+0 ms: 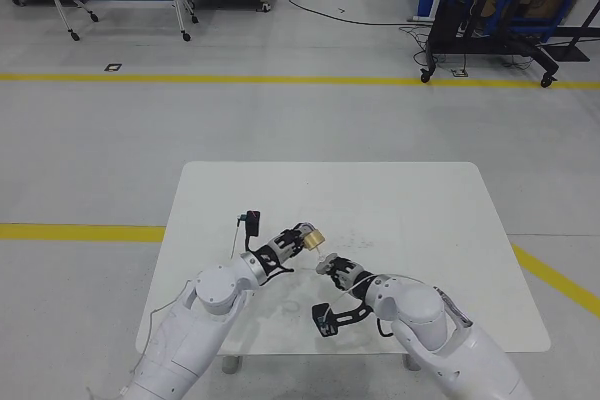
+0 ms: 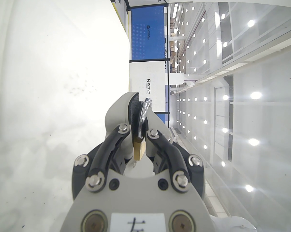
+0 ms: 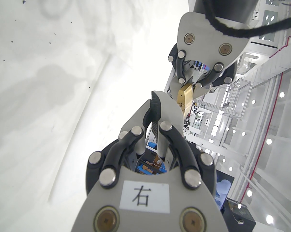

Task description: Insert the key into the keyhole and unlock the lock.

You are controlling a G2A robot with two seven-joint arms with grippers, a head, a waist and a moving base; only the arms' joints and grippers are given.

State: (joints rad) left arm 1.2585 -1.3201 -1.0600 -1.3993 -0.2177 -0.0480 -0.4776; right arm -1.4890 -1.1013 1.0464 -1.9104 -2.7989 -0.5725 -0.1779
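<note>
Reading the labels first, what writing shows? — Student

Each gripper carries a white sticker with one dark character on its base plate: the left label (image 2: 137, 221) and the right label (image 3: 144, 196). Beyond the table edge stand a blue panel (image 2: 148, 37) and a white panel (image 2: 148, 83), each bearing a small printed mark, left unread here. — Tutor

How does the lock look, and where is it? — Student

The lock (image 2: 139, 150) is a small padlock with a flat brass body and a bright steel shackle. It is held off the white table (image 1: 410, 195), over the front middle. The left gripper (image 2: 142, 113) has its fingers clamped on the shackle, and the brass body sticks out from the fingers, toward the right gripper. — Tutor

And the key? — Student

The right gripper (image 3: 161, 102) has its fingers pressed together, with the tips just beside the end of the brass body. Whether they touch it cannot be told. Whether the key sits between the ribbed pads (image 3: 155, 108) cannot be told either. Seen from above, the two grippers are close together, the left one farther from the robot. — Tutor
</note>
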